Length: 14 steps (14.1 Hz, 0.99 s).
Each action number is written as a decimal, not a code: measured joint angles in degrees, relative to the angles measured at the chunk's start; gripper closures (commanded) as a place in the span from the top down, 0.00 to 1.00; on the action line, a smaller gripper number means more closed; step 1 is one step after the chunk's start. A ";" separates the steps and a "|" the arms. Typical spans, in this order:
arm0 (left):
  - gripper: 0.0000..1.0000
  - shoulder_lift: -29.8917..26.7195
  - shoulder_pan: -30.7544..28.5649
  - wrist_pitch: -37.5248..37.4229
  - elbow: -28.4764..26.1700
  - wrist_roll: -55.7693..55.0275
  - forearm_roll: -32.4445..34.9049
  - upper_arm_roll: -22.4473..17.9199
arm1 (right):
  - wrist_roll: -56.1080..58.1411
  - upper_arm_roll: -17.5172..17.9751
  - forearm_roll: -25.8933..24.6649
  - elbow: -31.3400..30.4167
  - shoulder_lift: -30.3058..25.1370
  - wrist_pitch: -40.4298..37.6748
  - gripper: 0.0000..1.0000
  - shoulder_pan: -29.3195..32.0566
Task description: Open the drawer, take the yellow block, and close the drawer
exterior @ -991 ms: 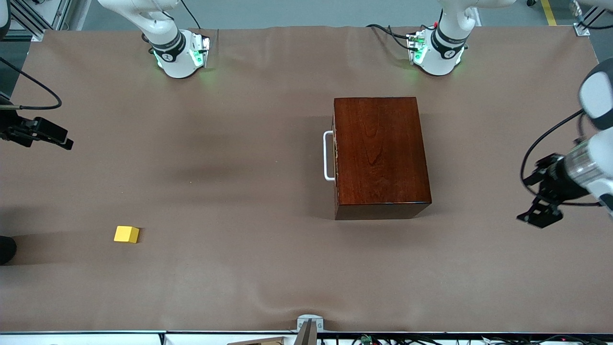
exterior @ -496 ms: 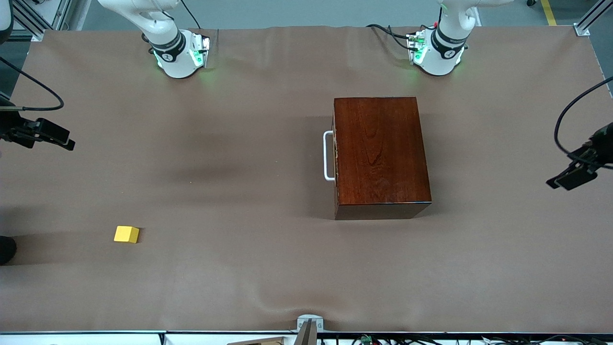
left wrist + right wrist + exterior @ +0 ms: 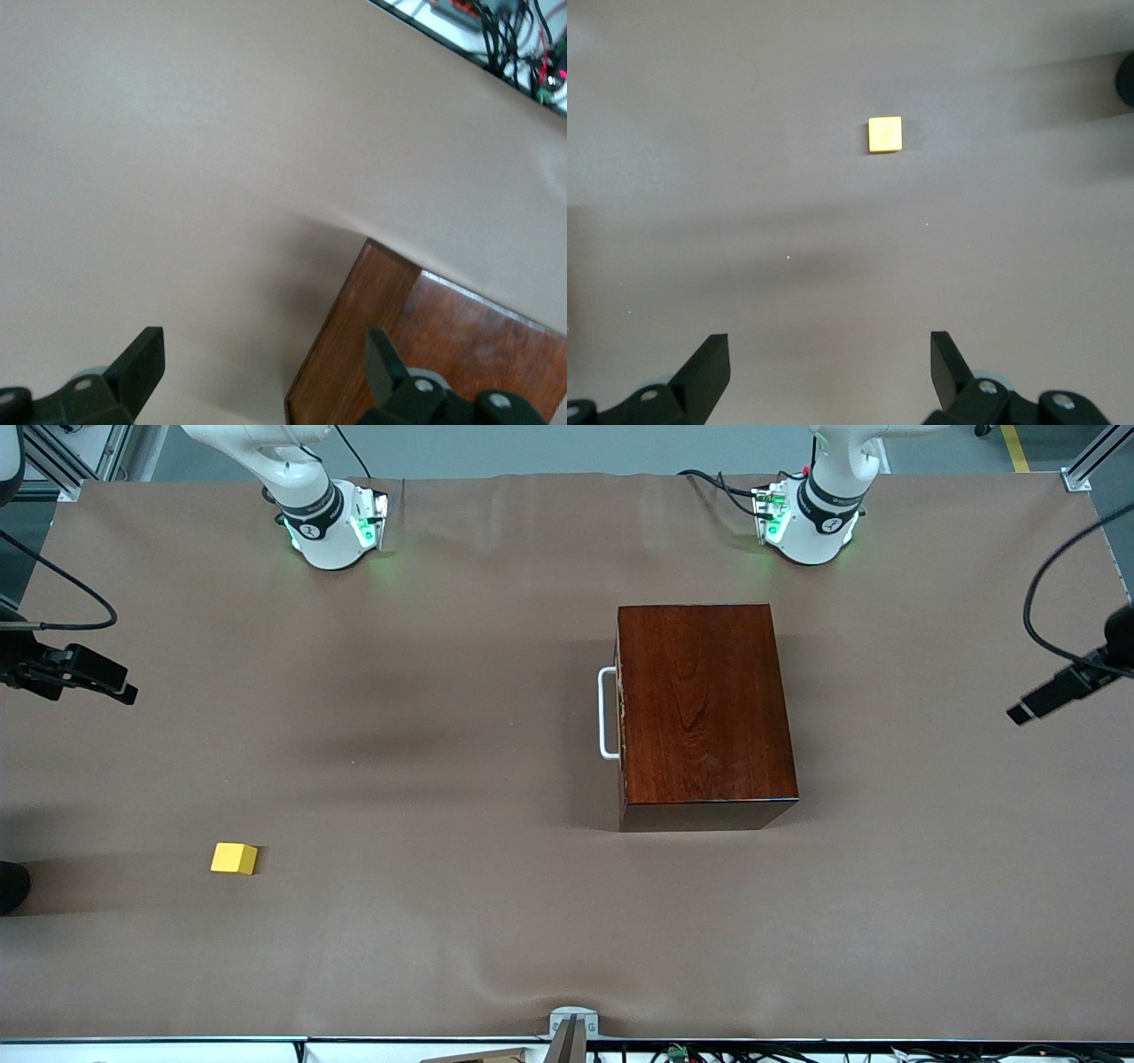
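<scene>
The drawer is shut flush in the reddish-brown wooden box (image 3: 704, 713), and its white bar handle (image 3: 606, 713) faces the right arm's end of the table. The yellow block (image 3: 234, 858) lies on the brown cloth toward the right arm's end, nearer to the front camera than the box. It also shows in the right wrist view (image 3: 885, 135). My right gripper (image 3: 120, 689) hangs open and empty (image 3: 830, 363) over the cloth at the right arm's end. My left gripper (image 3: 1028, 708) is open and empty (image 3: 266, 363) over the left arm's end; its view shows a corner of the box (image 3: 443, 354).
Both arm bases (image 3: 328, 522) (image 3: 811, 522) stand along the table edge farthest from the front camera. A dark round object (image 3: 11, 886) sits at the table's edge, at the right arm's end, beside the yellow block. A small metal bracket (image 3: 571, 1023) is at the near edge.
My left gripper has swung away from the front camera and outward over the left arm's end of the table. The right gripper, box and yellow block have not moved.
</scene>
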<state>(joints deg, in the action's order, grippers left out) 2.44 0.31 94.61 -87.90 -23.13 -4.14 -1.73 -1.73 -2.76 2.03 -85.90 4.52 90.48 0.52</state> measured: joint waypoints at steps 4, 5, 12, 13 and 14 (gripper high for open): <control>1.00 -2.33 -0.01 -3.11 -0.75 7.48 0.00 -0.16 | 0.00 0.00 0.00 0.00 -0.01 0.05 1.00 0.00; 1.00 -2.64 -0.06 -3.93 -0.77 9.57 0.00 -0.17 | 0.00 0.00 0.00 0.00 -0.01 0.06 1.00 0.00; 1.00 -2.88 -0.10 -7.28 -0.87 24.19 0.00 -0.02 | 0.00 -0.06 0.00 -0.04 -0.31 -0.02 1.00 0.00; 1.00 -2.90 -0.10 -7.28 -0.87 25.19 0.29 0.06 | 0.00 -0.06 0.00 -0.05 -0.31 0.01 1.00 0.00; 1.00 -3.00 -0.09 -7.28 -0.83 25.79 1.48 0.50 | 0.00 -0.06 0.00 -0.05 -0.31 0.05 1.00 0.00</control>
<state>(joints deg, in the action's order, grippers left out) -0.56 0.21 87.33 -88.72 2.65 -2.66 -1.23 -1.73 -2.82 2.03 -85.95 4.20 90.54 0.53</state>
